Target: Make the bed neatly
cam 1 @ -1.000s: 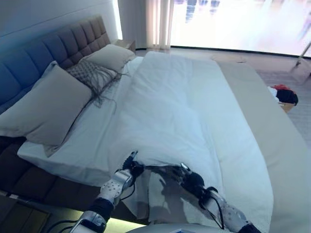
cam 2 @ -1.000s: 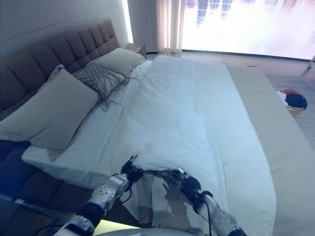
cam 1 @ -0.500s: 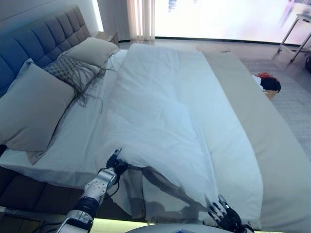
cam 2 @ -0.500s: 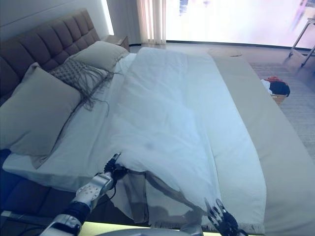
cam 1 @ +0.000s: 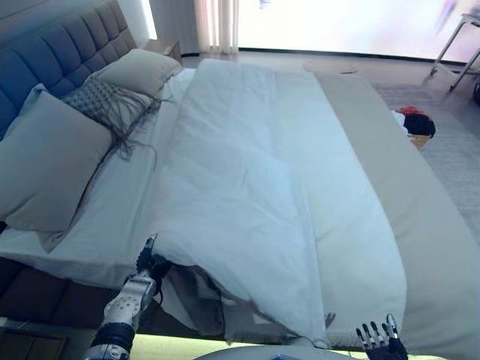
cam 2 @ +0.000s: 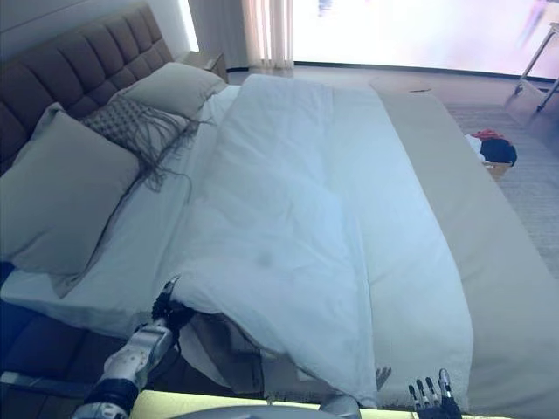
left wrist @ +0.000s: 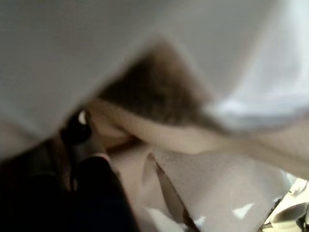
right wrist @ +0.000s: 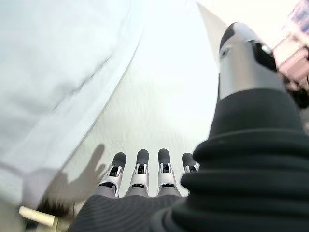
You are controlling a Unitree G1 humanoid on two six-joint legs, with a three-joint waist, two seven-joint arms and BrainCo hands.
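Observation:
A white duvet (cam 1: 240, 172) lies rumpled along the middle of the bed, over a white sheet (cam 1: 97, 225). A beige cover (cam 1: 390, 187) runs down the bed's right side. My left hand (cam 1: 145, 264) is at the duvet's near left corner, fingers pinched on its edge, which hangs lifted over the bed's side. In the left wrist view the duvet cloth (left wrist: 96, 43) drapes over the hand and only a dark fingertip (left wrist: 79, 126) shows. My right hand (cam 1: 379, 339) is low at the near right, fingers (right wrist: 140, 174) straight and holding nothing, next to the beige cover's near edge.
A large grey pillow (cam 1: 49, 161), a fringed patterned cushion (cam 1: 101, 105) and another pillow (cam 1: 139, 71) lean on the tufted headboard (cam 1: 52, 67). On the floor to the right stands a basket of red and dark clothes (cam 1: 416, 124). A nightstand (cam 1: 161, 46) stands far left.
My right hand has let go of the duvet's near edge and swung right. My left hand has drawn the duvet corner leftward. The camera has also shifted.

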